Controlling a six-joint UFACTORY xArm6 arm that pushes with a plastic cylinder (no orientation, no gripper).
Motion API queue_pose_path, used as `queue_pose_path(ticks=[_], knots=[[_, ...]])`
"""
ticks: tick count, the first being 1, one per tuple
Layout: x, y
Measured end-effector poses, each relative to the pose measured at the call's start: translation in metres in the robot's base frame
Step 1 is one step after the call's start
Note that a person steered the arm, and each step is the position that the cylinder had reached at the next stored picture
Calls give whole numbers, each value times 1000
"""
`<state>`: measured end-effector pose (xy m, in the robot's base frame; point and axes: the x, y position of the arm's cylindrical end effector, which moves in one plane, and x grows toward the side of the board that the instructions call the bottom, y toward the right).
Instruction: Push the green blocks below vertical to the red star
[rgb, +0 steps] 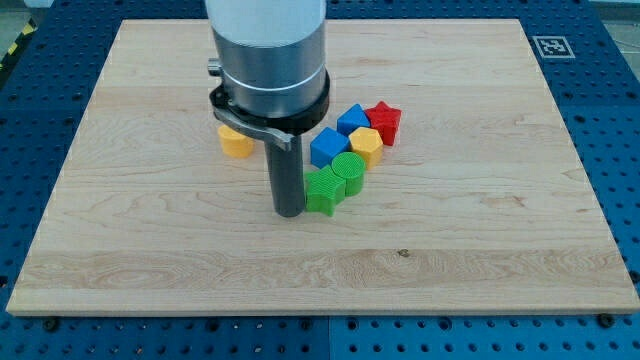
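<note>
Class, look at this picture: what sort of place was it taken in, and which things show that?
Probably a robotics lab bench: a wooden board lies on a blue perforated table, a printed marker sits at its corner, and my tip touches the green blocks.

The scene is lit brightly and evenly from above, with no dim corners. The pale wooden table (480, 200) is rendered clearly, its grain sharp from near edge to far edge. Only short, soft shadows are cast beneath the coloured blocks and at the base of the dark rod (288, 175). A broad, mild sheen is seen on the grey cylinder (268, 45) of the arm. Focus is held across the frame; no motion blur or edge distortion is noticed.
</note>
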<state>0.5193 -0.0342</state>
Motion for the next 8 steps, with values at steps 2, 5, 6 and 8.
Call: queue_pose_path(ticks=[2,5,6,8], knots=[[-21,-9],[9,32],[11,58],[26,114]])
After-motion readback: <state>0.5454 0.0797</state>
